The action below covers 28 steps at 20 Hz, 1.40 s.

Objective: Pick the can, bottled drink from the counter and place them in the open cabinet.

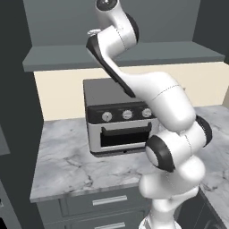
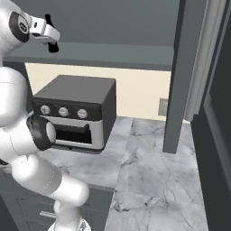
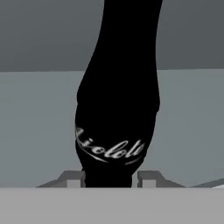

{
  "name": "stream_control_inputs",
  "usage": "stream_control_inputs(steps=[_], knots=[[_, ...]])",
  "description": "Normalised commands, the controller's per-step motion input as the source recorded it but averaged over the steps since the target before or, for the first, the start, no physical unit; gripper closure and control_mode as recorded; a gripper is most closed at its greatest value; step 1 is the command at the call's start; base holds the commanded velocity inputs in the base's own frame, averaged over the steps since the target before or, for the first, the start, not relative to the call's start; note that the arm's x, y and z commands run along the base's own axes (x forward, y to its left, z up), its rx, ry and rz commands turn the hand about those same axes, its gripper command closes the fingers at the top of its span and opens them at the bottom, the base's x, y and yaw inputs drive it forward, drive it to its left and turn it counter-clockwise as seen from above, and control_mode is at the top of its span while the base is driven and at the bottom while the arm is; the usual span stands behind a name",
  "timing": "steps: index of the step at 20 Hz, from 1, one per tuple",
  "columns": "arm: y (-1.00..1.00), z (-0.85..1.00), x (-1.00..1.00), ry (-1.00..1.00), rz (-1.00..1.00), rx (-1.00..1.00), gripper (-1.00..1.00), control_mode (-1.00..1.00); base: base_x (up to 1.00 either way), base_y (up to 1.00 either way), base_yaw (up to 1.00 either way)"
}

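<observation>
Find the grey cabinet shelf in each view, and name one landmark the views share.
Left base view: the shelf runs across the top, behind the arm.
Right base view: upper left, above the toaster oven.
Hand view: flat grey surface behind the bottle.
Landmark: the toaster oven, under it in both base views.

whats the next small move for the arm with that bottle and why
Probably lower the bottled drink onto the open cabinet shelf, then release. The gripper is shut on the bottle's middle, with the grey shelf surface spread behind it in the hand view. The right base view shows the hand up at shelf level, above the toaster oven; whether the bottle touches the shelf can't be told.
</observation>
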Motion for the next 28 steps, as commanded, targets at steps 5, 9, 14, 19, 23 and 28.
stream_control_inputs(steps=[5, 9, 14, 19, 23, 28], knots=[[0.00, -0.07, 0.48, 0.00, 0.00, 0.00, 1.00, -1.00, 0.00, 0.00, 0.00], [0.00, -0.14, 0.41, 0.00, 0.00, -0.01, 1.00, -1.00, 0.00, 0.00, 0.00], [0.00, -0.10, 0.33, 0.01, -0.01, -0.03, 1.00, -1.00, 0.00, 0.00, 0.00], [0.00, -0.13, 0.13, 0.00, -0.04, -0.03, 1.00, -1.00, 0.00, 0.00, 0.00], [-0.03, -0.23, 0.01, 0.00, -0.07, 0.00, 1.00, -1.00, 0.00, 0.00, 0.00], [-0.10, -0.31, 0.00, 0.01, -0.10, 0.00, 1.00, -1.00, 0.00, 0.00, 0.00]])
